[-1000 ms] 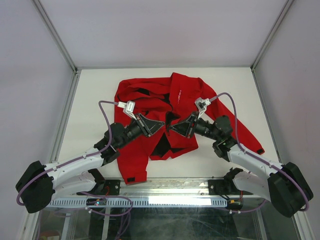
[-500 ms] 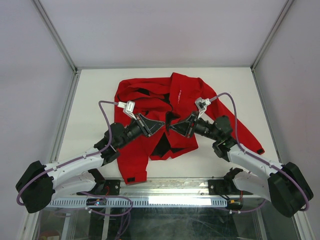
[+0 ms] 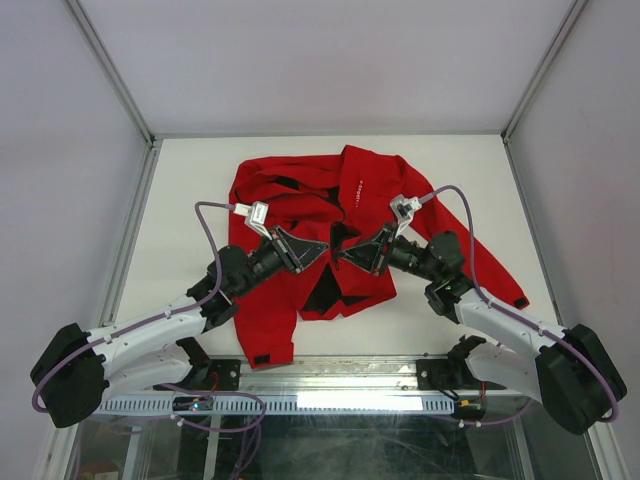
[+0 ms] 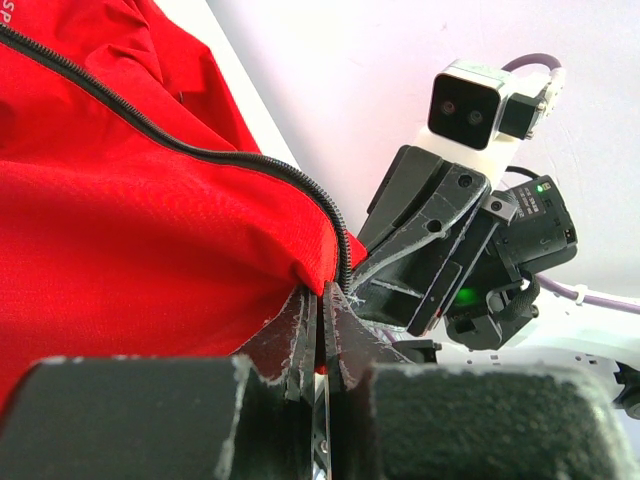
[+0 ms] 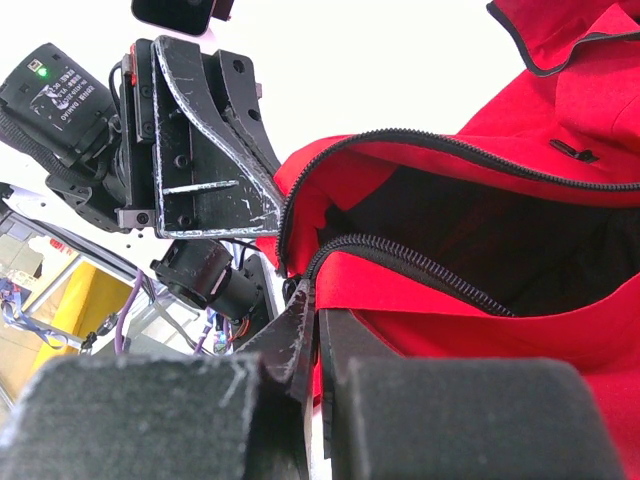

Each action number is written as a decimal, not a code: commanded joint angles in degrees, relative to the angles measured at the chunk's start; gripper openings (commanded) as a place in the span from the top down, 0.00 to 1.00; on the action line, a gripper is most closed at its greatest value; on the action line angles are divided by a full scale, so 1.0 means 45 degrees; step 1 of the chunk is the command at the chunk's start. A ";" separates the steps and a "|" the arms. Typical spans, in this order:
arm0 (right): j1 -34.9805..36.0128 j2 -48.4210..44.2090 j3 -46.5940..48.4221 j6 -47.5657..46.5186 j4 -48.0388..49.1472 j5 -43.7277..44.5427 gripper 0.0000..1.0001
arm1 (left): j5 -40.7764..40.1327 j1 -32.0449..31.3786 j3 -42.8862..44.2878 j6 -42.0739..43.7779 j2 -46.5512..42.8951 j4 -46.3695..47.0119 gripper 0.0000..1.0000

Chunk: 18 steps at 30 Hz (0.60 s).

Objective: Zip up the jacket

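Observation:
The red jacket (image 3: 300, 200) lies on the white table, front open, black lining showing. My left gripper (image 3: 322, 247) is shut on the bottom corner of one front edge, beside the dark zipper teeth (image 4: 200, 150); red fabric (image 4: 150, 230) is pinched between its fingers. My right gripper (image 3: 340, 252) is shut on the bottom corner of the other front edge, its zipper teeth (image 5: 420, 265) running away from the jaws. The two grippers face each other tip to tip, almost touching, lifted high above the jacket's middle. In each wrist view the other gripper shows close by.
The table (image 3: 180, 180) has walls at the back and both sides. The jacket's right sleeve (image 3: 495, 270) runs toward the front right; its other sleeve (image 3: 265, 340) hangs toward the front edge rail (image 3: 330, 368).

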 commanded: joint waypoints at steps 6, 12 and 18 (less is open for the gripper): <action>0.0061 -0.0289 0.0478 -0.0224 0.0518 0.0245 1.00 | -0.0135 -0.0179 0.0244 -0.0204 -0.0261 0.0703 1.00; 0.0125 -0.0298 0.0553 -0.0183 0.0604 0.0206 1.00 | -0.0071 -0.0186 0.0302 -0.0204 -0.0085 0.0679 1.00; 0.0176 -0.0393 0.0557 -0.0183 0.0601 0.0283 1.00 | -0.0288 -0.0179 0.0372 -0.0204 -0.0101 0.0270 1.00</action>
